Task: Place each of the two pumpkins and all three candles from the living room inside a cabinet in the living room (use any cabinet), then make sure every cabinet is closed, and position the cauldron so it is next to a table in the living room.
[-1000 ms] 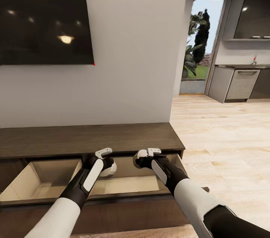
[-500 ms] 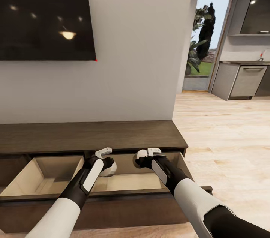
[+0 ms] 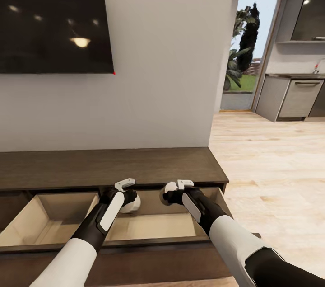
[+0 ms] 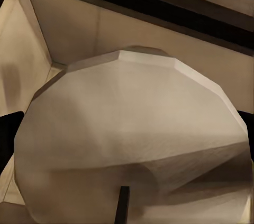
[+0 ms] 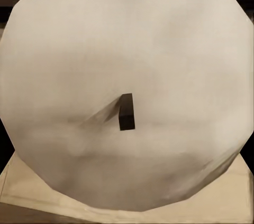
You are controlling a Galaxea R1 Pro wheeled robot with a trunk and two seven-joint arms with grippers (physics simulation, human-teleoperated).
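while each end effector, left (image 3: 128,193) and right (image 3: 174,189), grips a candle (image 4: 132,139) over the open cabinet (image 3: 113,167) drawer, i'd lower both before letting go.

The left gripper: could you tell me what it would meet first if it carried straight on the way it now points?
Probably the pale inside of the open cabinet drawer: the left gripper holds a candle over it, though depth is unclear.
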